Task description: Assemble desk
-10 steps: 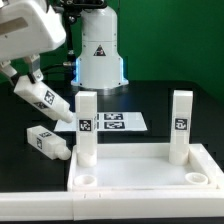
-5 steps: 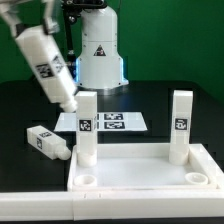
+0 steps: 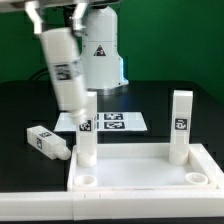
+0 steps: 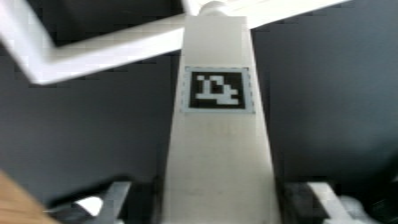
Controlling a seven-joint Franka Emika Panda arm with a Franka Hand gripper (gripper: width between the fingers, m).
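While the end effector point(image 3: 56, 18) grasps a white square-section plastic leg point(image 3: 66, 70), slightly tilted, a left standing leg point(image 3: 87, 130) and a right standing leg point(image 3: 180, 125) stand upright in the far corners of the white rimmed rectangular plastic panel point(image 3: 135, 168).

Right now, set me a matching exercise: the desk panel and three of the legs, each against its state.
Things, by place in the exterior view:
1 top-left leg
2 far-left leg
3 right-hand leg
4 desk panel

States:
a lying on its side on the table
b clamped in the gripper
c carrying two upright legs
d standing in a panel corner

Pairs: 1-b; 2-a; 3-d; 4-c
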